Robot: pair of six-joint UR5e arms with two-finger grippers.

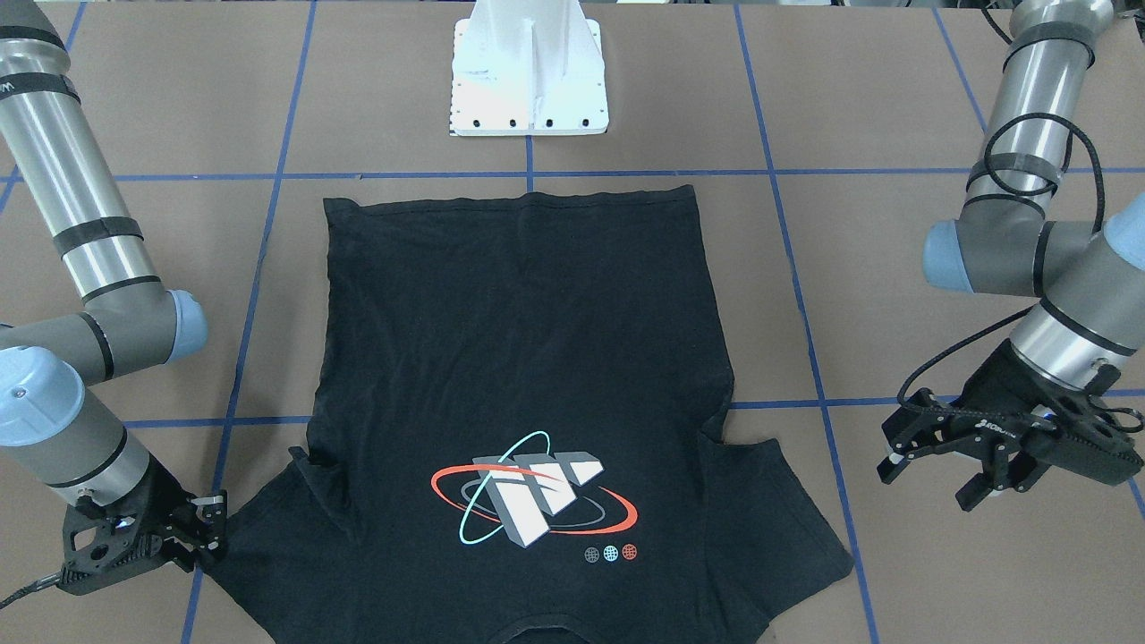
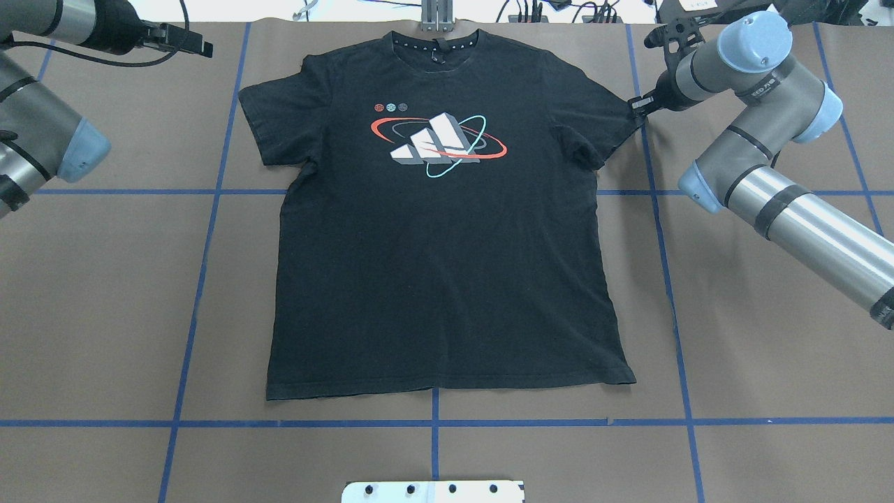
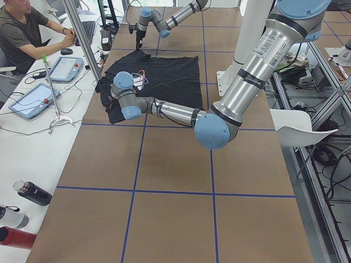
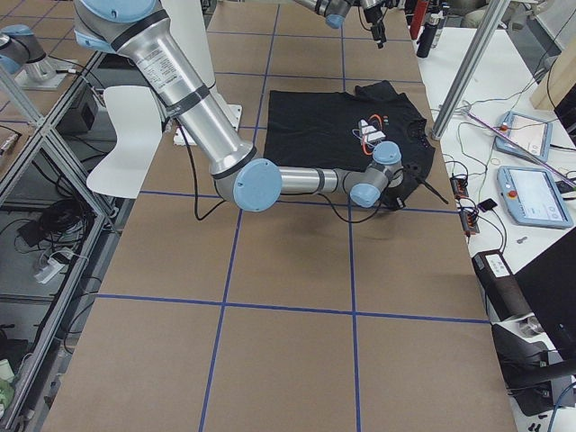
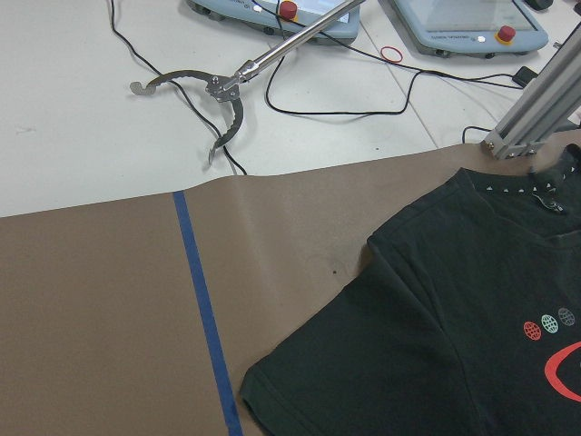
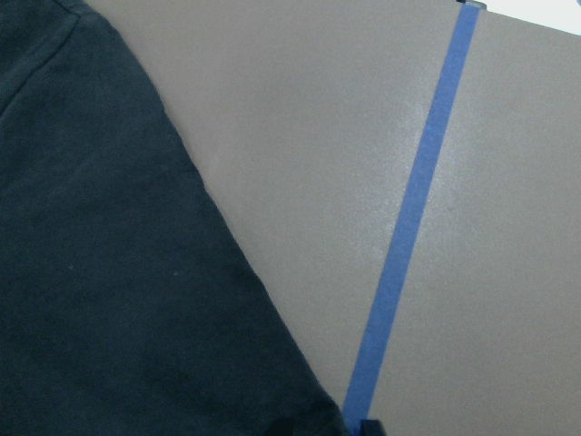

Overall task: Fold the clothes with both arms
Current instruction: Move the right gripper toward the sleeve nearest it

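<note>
The black T-shirt (image 2: 447, 265) lies flat and print-up on the brown table, collar away from the robot base. Its grey-white logo (image 1: 537, 501) is ringed in orange-red and cyan. My right gripper (image 1: 213, 529) (image 2: 637, 106) is down at the outer edge of one sleeve. Its fingertips (image 6: 281, 427) are closing around that sleeve's corner (image 6: 309, 409). My left gripper (image 1: 930, 474) (image 2: 192, 38) hangs open and empty above bare table, well clear of the other sleeve (image 5: 363, 363).
The white pedestal base (image 1: 528, 89) stands just beyond the shirt's hem. Blue tape lines (image 2: 209, 209) grid the table. Past the collar end are an aluminium post (image 5: 536, 118), tablets (image 5: 463, 18), cables and a metal claw tool (image 5: 218, 100). A person (image 3: 27, 33) sits there.
</note>
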